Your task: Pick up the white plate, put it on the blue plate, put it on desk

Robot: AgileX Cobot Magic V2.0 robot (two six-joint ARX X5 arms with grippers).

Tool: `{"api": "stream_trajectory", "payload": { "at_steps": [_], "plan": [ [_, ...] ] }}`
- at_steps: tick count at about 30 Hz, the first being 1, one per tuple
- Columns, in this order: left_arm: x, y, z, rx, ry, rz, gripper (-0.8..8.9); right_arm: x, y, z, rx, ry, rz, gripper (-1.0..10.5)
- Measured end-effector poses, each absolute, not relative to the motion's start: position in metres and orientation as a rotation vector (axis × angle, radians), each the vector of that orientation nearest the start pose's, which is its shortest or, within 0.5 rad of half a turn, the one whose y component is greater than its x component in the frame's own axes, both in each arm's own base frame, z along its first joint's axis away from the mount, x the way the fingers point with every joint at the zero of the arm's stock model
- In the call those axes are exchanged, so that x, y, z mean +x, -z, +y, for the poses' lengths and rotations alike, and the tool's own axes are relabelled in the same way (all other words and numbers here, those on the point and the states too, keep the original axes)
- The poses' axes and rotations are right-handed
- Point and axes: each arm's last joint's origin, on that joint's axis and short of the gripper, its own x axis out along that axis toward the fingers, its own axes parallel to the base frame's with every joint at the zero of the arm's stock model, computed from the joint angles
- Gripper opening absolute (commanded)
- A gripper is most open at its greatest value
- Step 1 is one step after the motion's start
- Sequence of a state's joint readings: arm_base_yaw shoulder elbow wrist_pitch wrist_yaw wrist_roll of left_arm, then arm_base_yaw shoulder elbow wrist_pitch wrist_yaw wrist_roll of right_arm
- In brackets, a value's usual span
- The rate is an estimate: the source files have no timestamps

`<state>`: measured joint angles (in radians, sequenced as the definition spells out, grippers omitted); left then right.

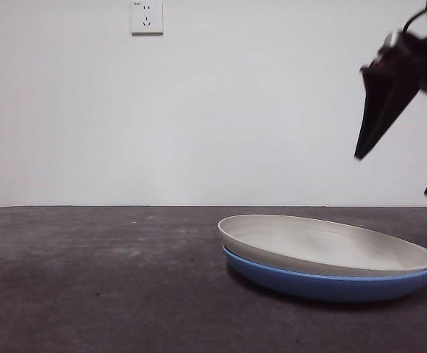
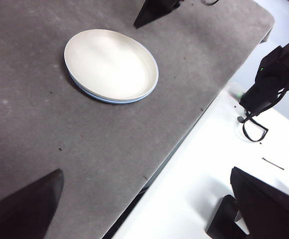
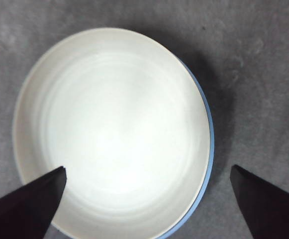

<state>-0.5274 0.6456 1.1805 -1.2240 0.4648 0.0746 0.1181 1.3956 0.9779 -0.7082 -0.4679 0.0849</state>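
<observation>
The white plate [image 1: 323,243] lies nested on the blue plate [image 1: 331,285], slightly tilted, on the dark grey desk [image 1: 88,279] at the right. Only a thin blue rim [image 3: 210,139] shows around the white plate [image 3: 114,134]. My right gripper [image 1: 393,176] hangs open above the stack's right side, holding nothing; in its wrist view the jaws [image 3: 147,169] straddle the plates from above. My left gripper [image 2: 145,172] stands open and far from the stack [image 2: 111,63], out near the desk's edge.
A wall socket [image 1: 146,16] sits high on the white back wall. Beside the desk's edge lies a white surface [image 2: 199,189] with a black device and cable [image 2: 268,84]. Bare desk stretches left of the plates.
</observation>
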Motion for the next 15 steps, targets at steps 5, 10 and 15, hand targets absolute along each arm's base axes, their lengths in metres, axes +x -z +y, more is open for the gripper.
{"api": "stream_trajectory", "payload": {
  "at_steps": [5, 10, 15],
  "plan": [
    [0.045, -0.38, -0.041, 0.075, 0.973, 0.681, 6.56, 0.274, -0.213, 0.046, 0.28, -0.467, 1.193, 5.7],
    [0.045, -0.38, -0.041, 0.058, 0.967, 0.691, 6.56, 0.284, -0.194, 0.047, 0.288, -0.46, 1.237, 5.7],
    [0.045, -0.38, -0.041, 0.05, 0.963, 0.695, 6.56, 0.288, -0.189, 0.047, 0.288, -0.459, 1.243, 5.7]
  ]
}}
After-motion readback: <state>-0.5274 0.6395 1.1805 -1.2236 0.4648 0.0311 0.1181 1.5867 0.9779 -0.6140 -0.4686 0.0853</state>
